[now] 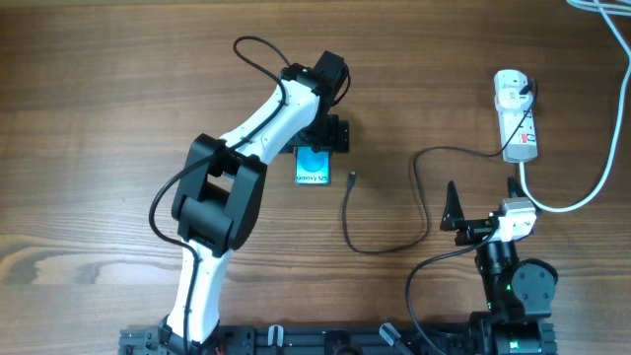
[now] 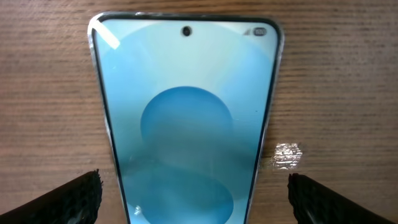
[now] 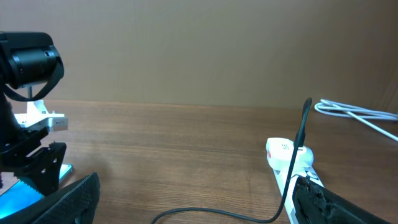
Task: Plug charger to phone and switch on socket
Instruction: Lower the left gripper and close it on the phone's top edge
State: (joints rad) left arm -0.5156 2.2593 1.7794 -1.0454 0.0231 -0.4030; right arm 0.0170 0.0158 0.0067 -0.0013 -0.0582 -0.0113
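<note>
A: Entry one. Where is the phone?

B: The phone [image 1: 313,168] lies flat on the counter [image 1: 89,108], cyan screen up. In the left wrist view it fills the middle of the frame, with the camera hole at its far end.

A: Left tool?

B: The left tool [image 1: 323,138] hangs over the phone's far end, spread wide. One of its fingers [image 2: 74,199] shows on each side of the phone, both clear of its edges. It grips nothing. I cannot tell whether the tips touch the counter.

A: Charger?

B: The charger [image 1: 346,212] lies loose on the counter to the right of the phone. Its connector tip [image 1: 352,178] is near the phone's right edge, apart from it and not plugged in. The cable loops away from the phone and runs to the socket [image 1: 517,123], well to the phone's right.

A: Right tool?

B: The right tool [image 1: 481,200] is well right of the phone, between the cable loop and the socket. It is spread wide and empty.

A: Switch state?

B: The red marks are too small to read. A white cord [image 1: 592,187] leaves the socket at its near end.
</note>
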